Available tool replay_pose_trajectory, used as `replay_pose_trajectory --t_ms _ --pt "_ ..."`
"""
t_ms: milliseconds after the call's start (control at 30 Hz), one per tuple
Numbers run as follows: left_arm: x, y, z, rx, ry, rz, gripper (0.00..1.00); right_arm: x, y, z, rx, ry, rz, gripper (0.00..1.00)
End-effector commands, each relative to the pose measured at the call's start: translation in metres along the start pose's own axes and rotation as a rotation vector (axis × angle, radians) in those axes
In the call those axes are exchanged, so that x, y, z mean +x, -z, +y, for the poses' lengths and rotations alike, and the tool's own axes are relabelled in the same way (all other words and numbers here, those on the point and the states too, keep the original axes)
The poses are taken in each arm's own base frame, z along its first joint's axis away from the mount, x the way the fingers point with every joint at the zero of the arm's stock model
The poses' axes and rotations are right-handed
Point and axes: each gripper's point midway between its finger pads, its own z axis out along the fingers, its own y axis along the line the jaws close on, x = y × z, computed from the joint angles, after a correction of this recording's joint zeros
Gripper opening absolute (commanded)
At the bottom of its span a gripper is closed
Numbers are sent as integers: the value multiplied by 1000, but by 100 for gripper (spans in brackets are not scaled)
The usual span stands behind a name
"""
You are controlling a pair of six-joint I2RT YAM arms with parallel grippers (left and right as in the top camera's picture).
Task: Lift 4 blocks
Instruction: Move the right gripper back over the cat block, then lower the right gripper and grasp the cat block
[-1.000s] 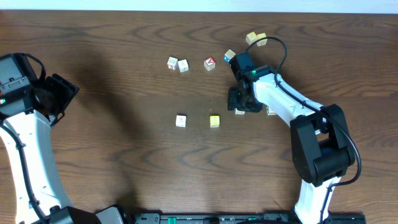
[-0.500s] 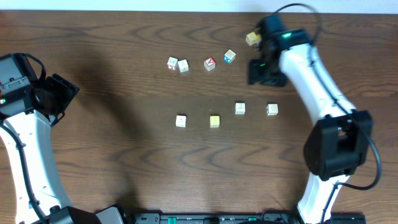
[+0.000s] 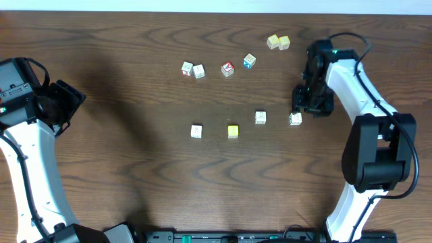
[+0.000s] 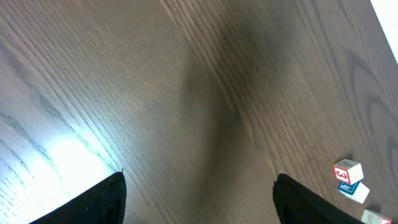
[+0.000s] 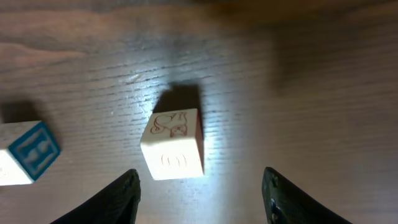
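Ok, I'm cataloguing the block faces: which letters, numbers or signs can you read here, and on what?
"H" – on the blue-faced wooden cube, right wrist view.
"3" – red, on the white-faced wooden cube, left wrist view.
The cream wooden cube: brown drawing on top, faint side mark, both unreadable.
Overhead view: all cube marks too small to read.

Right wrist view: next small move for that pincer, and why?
Probably lower it over the cream block, nudging slightly sideways to centre it, before any closing. The right pincer is open and empty. The block sits on the table in the gap ahead of its fingertips, off-centre, nearer one finger, touching neither.
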Motion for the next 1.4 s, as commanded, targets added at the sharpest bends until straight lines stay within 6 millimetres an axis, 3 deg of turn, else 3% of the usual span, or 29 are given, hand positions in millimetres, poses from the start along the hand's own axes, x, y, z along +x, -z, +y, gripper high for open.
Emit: replay_pose_trajectory --t_ms 0,400,633,867,1100,1367 --pt "-2 -1 1 -8 4 0 76 9 -14 9 -21 32 25 60" --pt "-2 -1 1 -8 4 -1 76 14 -48 17 -13 173 -13 53" --pt "-2 -1 1 -8 4 -1 76 4 -50 14 6 181 -57 40" --pt "-2 -1 1 -8 4 -1 76 8 -50 16 -5 131 -40 31" --pt "-2 -1 1 -8 4 0 76 16 -49 14 1 82 -6 29" --pt "-2 -1 1 -8 4 0 76 -2 -39 54 -216 41 -60 27"
